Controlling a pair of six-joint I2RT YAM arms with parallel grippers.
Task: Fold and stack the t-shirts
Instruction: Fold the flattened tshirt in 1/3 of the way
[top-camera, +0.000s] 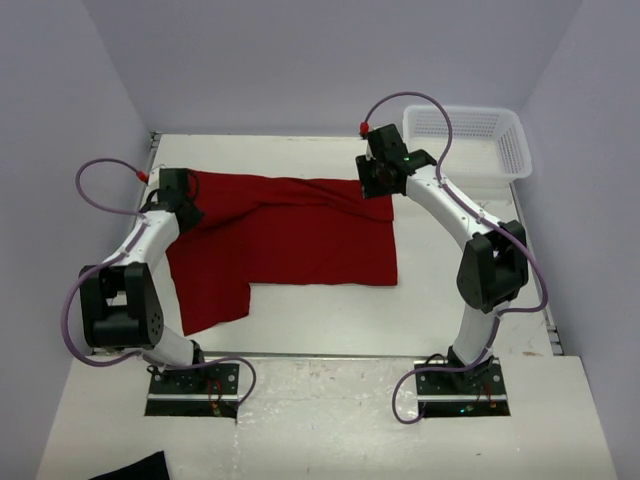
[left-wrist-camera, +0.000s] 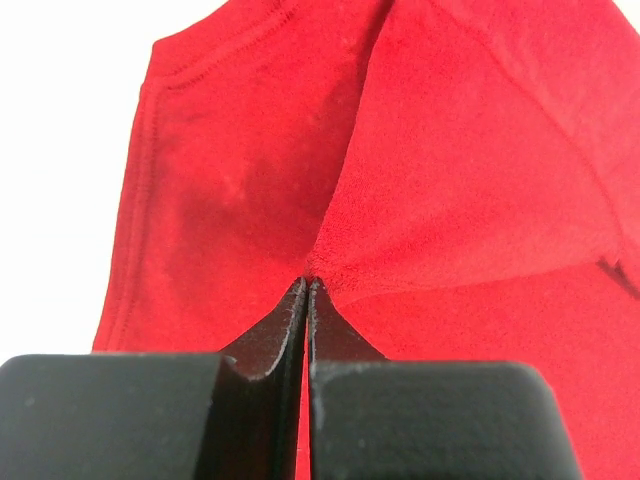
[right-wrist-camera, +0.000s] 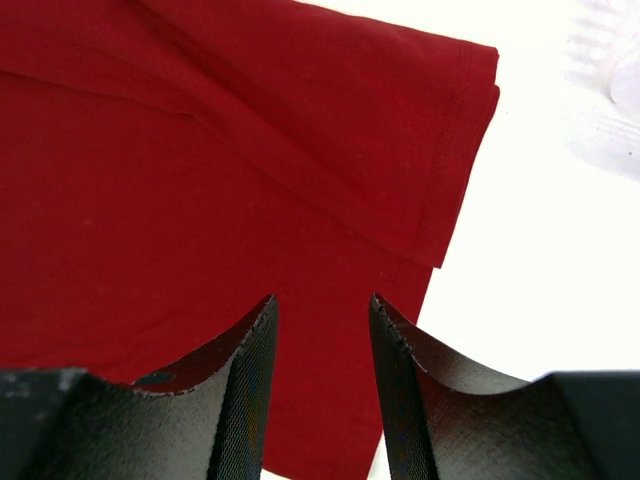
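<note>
Left side first. My left arm (top-camera: 140, 245) comes up off its base, doubles back at the elbow by the left edge of the table (top-camera: 450, 300), then reaches up and inward to the far left corner of the shirt (top-camera: 290, 240). My left gripper (left-wrist-camera: 307, 283) is clamped right down with the fingers meeting and a fold of red cloth nipped at the tips. In the wrist view the cloth tents up from that pinch, with a stitched hem running up its left side.

The shirt lies spread across the middle of the table. Its far edge is rumpled between my two grippers, a narrower part trails toward the near left, and the near right corner sits square and flat.

On the right, my right arm (top-camera: 455, 210) stands up from its base, bends at the elbow and stretches up and left to the shirt's far right corner. My right gripper (right-wrist-camera: 322, 300) points down over the cloth just inside the right hem, jaws about half apart with nothing between them. The tips don't touch the cloth. A folded-over layer lies just ahead of them.

In the far right corner sits a white basket (top-camera: 520, 155), clear of the shirt. A black scrap (top-camera: 130, 468) lies at the near left.
</note>
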